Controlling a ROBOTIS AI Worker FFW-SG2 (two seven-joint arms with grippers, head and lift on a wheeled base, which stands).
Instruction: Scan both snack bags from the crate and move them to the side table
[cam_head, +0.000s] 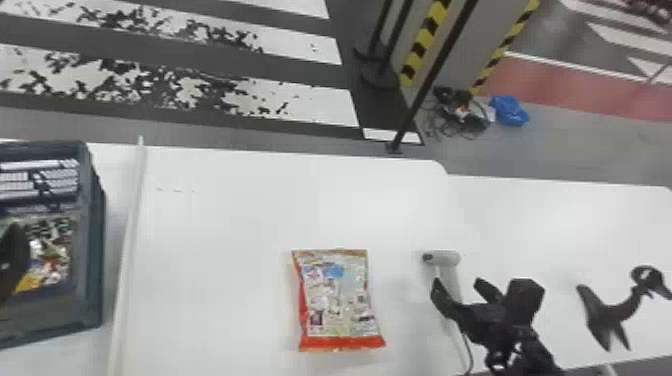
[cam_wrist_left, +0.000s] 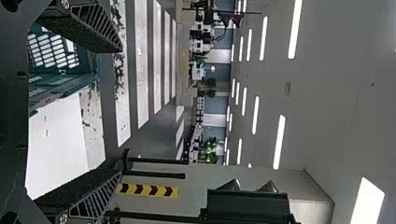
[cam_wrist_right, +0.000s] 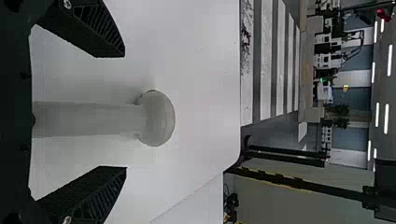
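A red-and-white snack bag (cam_head: 340, 300) lies flat on the white table (cam_head: 225, 240). Colourful packaging (cam_head: 47, 275) shows inside the dark green crate (cam_head: 90, 240) at the far left. Over the crate is the dark tip of my left gripper (cam_head: 14, 260); in the left wrist view my left gripper (cam_wrist_left: 120, 111) stands open, nothing between its fingers. Right of the bag, my right gripper (cam_head: 458, 285) is by the grey scanner (cam_head: 447, 259). Seen from the right wrist, my right gripper (cam_wrist_right: 125, 112) is open, with the handle of the scanner (cam_wrist_right: 158, 119) between its spread fingers, touching neither.
A black stand (cam_head: 617, 312) is on the table's right part. A raised white edge (cam_head: 129, 240) runs between the crate and the bag. Beyond the table are a black post (cam_head: 430, 75) and a blue bundle (cam_head: 509, 110) on the floor.
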